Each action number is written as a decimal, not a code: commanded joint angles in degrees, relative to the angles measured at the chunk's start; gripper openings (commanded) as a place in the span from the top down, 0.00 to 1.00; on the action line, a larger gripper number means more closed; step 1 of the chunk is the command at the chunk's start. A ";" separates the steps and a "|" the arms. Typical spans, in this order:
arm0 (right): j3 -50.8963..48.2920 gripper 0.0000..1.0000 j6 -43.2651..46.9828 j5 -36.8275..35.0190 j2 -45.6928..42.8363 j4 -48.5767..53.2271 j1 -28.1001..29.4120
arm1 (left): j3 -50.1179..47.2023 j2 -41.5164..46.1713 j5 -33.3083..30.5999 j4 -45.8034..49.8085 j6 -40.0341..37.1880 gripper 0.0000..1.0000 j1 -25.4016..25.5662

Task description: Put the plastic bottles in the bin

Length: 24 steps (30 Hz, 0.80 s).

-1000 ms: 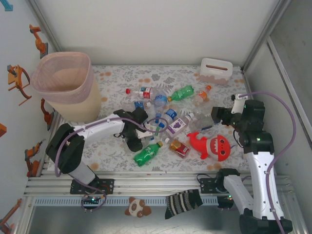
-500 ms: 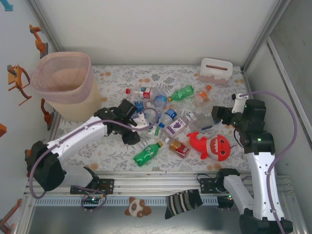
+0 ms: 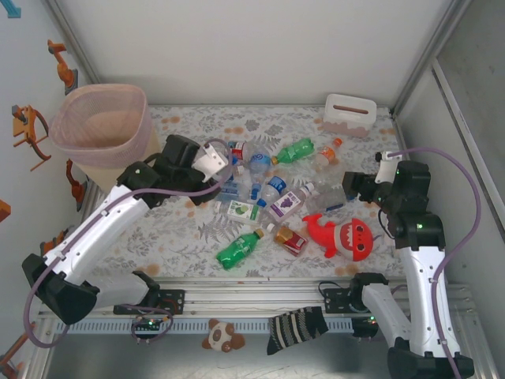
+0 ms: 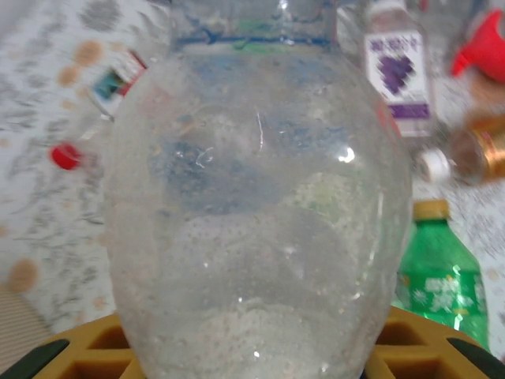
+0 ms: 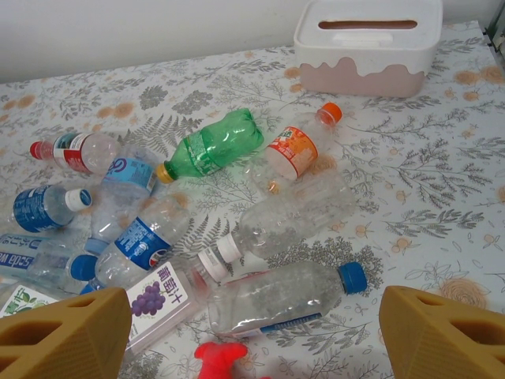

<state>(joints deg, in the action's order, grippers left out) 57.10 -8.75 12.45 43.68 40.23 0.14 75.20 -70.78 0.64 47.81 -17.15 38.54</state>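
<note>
While the left gripper hung above the bench, its fingers were closed on a clear bottle that sat right up against them. The bin stood near that gripper's left side, apart from it. The other bottles lay scattered on the bench to its right. The right gripper was spread wide with nothing between its fingers. A blue-capped bottle lay just ahead of it, a green one farther ahead, and a white box beyond to the right.
</note>
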 commanded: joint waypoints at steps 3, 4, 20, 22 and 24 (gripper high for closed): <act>1.34 0.19 0.14 0.27 -0.25 -0.76 0.48 | 8.10 -0.50 -6.22 2.43 3.57 0.60 -2.81; 1.29 0.19 0.07 0.29 -0.19 -0.77 0.48 | 9.93 -0.98 -6.42 3.16 3.85 0.59 -3.52; 1.99 0.19 -0.73 1.06 0.91 -1.83 0.56 | 33.49 -10.41 -3.31 7.36 9.67 0.60 -26.87; 2.22 0.19 -0.67 1.09 1.10 -1.91 0.67 | 35.87 -12.20 -2.60 7.99 9.88 0.60 -29.54; 2.38 0.19 -0.74 1.08 1.16 -2.02 0.74 | 38.36 -14.27 -2.32 8.89 10.15 0.60 -32.19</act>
<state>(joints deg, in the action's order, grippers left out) 57.19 -8.99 12.64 44.88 39.59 0.21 110.37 -82.96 -3.40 54.30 -8.86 8.80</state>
